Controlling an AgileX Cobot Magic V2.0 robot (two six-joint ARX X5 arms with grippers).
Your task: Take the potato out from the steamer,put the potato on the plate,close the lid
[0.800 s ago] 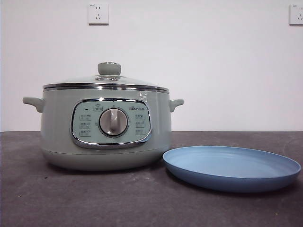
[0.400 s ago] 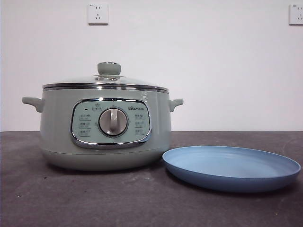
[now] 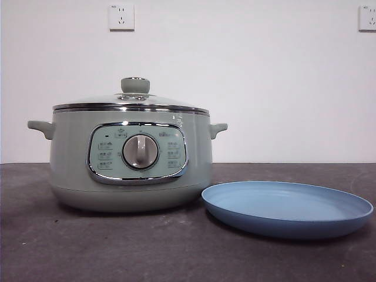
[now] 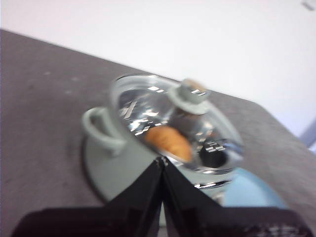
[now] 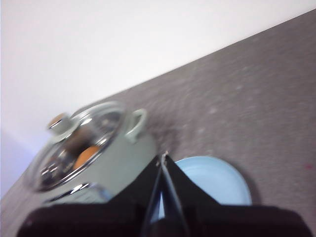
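- Potato [image 4: 169,140] lies inside the lidded steamer [image 3: 130,158], under the lid [image 4: 174,129], apart from both hands.
- Left hand [image 4: 162,163] pinched closed, empty.
- Right hand [image 5: 164,159] likewise, short of the plate [image 5: 217,182].

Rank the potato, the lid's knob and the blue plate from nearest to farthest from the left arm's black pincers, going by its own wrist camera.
Left gripper, jaws closed:
1. Potato, under the glass inside the steamer, just beyond the tips.
2. Lid knob, atop the lid, farther back.
3. Plate, beside the steamer; hard to rank against the knob.
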